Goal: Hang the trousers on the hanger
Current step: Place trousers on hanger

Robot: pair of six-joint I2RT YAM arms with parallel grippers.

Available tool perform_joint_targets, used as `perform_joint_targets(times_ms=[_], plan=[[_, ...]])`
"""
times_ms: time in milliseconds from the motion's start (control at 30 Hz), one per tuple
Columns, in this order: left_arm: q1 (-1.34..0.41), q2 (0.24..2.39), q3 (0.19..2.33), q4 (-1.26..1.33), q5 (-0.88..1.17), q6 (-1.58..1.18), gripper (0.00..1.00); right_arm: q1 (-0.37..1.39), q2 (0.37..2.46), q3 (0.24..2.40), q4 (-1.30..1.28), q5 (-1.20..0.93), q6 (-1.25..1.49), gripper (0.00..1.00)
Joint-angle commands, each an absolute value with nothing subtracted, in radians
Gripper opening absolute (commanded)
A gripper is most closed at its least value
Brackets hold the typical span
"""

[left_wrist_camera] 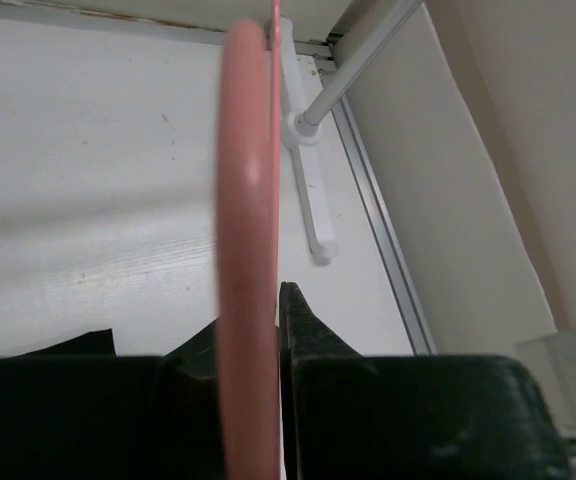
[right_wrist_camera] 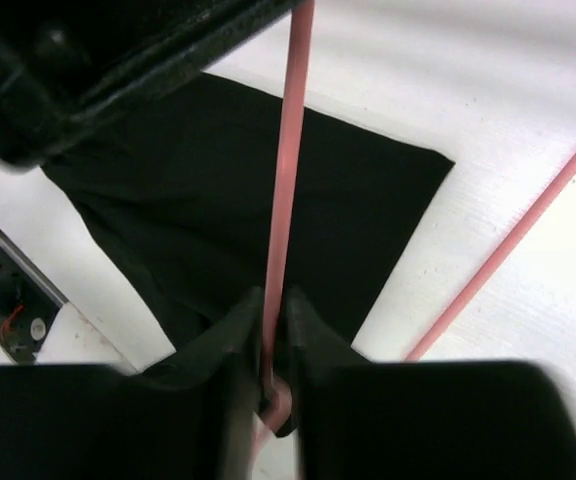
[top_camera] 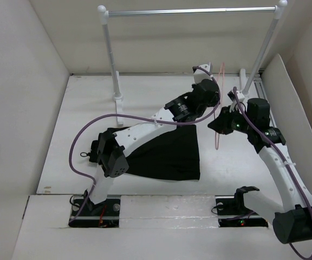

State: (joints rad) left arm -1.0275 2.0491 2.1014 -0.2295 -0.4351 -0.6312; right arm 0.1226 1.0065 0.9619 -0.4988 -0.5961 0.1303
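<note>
The black trousers lie flat on the white table in front of the left arm, and show in the right wrist view. The thin pinkish-red hanger stands upright, edge-on, above the table to the right of the trousers. My left gripper is shut on its upper part; the wire fills the gap between the fingers. My right gripper is shut on a lower part of the wire, pinched between its fingertips. Another side of the hanger runs diagonally above the table.
A silver rail on two white posts stands at the back; the right post's base is close behind the left gripper. White walls enclose the table, with a slanted panel at the right. A purple cable loops beside the left arm.
</note>
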Motion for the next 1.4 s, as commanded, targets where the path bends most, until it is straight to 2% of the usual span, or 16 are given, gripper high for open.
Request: perform_joint_targets(times_ms=[0, 33, 133, 233, 333, 400, 433, 500, 533, 567, 600, 733, 833, 1033, 1133, 1367], plan=[[-1.015, 1.964, 2.016, -0.180, -0.471, -0.653, 0.00, 0.130, 0.945, 0.956, -0.553, -0.558, 0.111, 0.29], [-1.015, 1.927, 1.979, -0.167, -0.450, -0.684, 0.00, 0.130, 0.937, 0.965, -0.578, -0.560, 0.082, 0.47], [-1.015, 1.827, 1.766, -0.079, -0.378, -0.754, 0.00, 0.110, 0.908, 1.005, -0.713, -0.558, -0.019, 0.71], [-1.035, 1.745, 1.513, 0.032, -0.376, -0.885, 0.00, 0.065, 0.852, 1.015, -0.861, -0.555, -0.098, 0.80], [-1.035, 1.730, 1.438, 0.058, -0.361, -0.939, 0.00, 0.055, 0.833, 0.990, -0.888, -0.549, -0.124, 0.78], [-1.045, 1.724, 1.361, 0.092, -0.331, -0.975, 0.00, 0.055, 0.822, 0.936, -0.864, -0.555, -0.121, 0.70], [-1.045, 1.727, 1.335, 0.107, -0.309, -1.017, 0.00, 0.055, 0.815, 0.911, -0.847, -0.569, -0.120, 0.51], [-1.054, 1.727, 1.268, 0.138, -0.299, -1.054, 0.00, 0.055, 0.815, 0.864, -0.778, -0.598, -0.104, 0.26], [-1.054, 1.729, 1.249, 0.153, -0.293, -1.068, 0.00, 0.055, 0.818, 0.823, -0.755, -0.610, -0.098, 0.10], [-1.054, 1.739, 1.233, 0.159, -0.295, -1.075, 0.00, 0.055, 0.825, 0.802, -0.729, -0.623, -0.091, 0.07], [-1.054, 1.749, 1.206, 0.176, -0.288, -1.084, 0.00, 0.055, 0.831, 0.779, -0.666, -0.630, -0.081, 0.06], [-1.054, 1.789, 1.169, 0.201, -0.285, -1.100, 0.00, 0.113, 0.882, 0.680, -0.487, -0.643, -0.016, 0.21], [-1.063, 1.818, 1.132, 0.215, -0.290, -1.127, 0.00, 0.230, 0.980, 0.631, -0.339, -0.599, 0.047, 0.28], [-1.074, 1.867, 1.124, 0.196, -0.293, -1.157, 0.00, 0.316, 1.123, 0.607, -0.204, -0.485, 0.094, 0.32], [-1.074, 1.874, 1.112, 0.190, -0.311, -1.163, 0.00, 0.305, 1.160, 0.578, -0.128, -0.422, 0.106, 0.37], [-1.074, 1.902, 1.126, 0.156, -0.345, -1.163, 0.00, 0.295, 1.330, 0.566, -0.026, -0.410, 0.118, 0.38]])
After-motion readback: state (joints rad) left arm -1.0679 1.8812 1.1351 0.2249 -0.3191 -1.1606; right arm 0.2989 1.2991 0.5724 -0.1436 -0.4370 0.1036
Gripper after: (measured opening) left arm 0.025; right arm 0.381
